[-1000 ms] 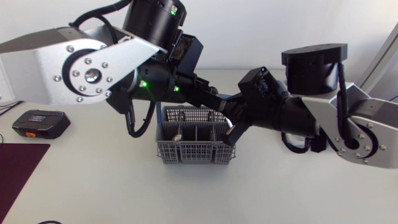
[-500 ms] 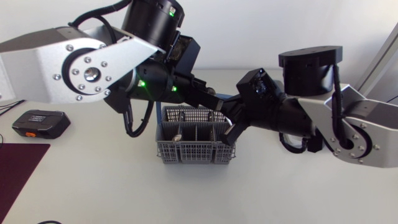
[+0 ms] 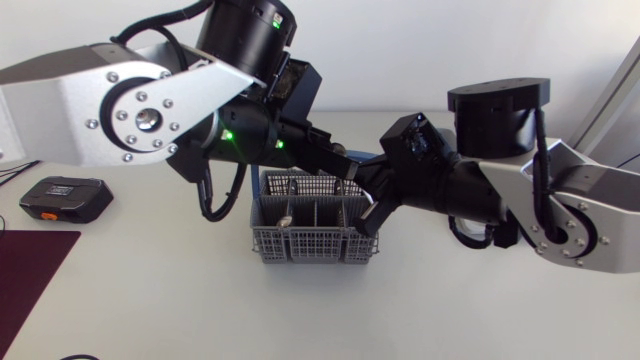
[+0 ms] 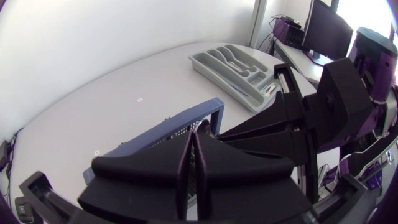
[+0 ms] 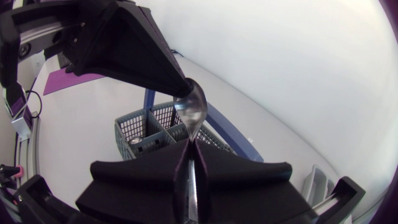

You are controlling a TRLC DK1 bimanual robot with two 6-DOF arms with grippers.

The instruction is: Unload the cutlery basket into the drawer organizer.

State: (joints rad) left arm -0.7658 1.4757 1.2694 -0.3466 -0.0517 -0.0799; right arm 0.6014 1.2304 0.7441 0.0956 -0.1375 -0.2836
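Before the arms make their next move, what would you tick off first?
1. Spoon clamped in the right hand: ok, its handle sits between both fingers.
2. Left hand gripping the spoon's bowl: cannot tell. Its fingers are shut and their tips meet the bowl, but the contact is hidden.
3. Room between the two hands: not ok, they meet tip to tip over the basket.
4. Organizer ready to receive: ok, though some compartments in view already hold pieces.
5. Basket emptied: not ok, a piece lies in one compartment.
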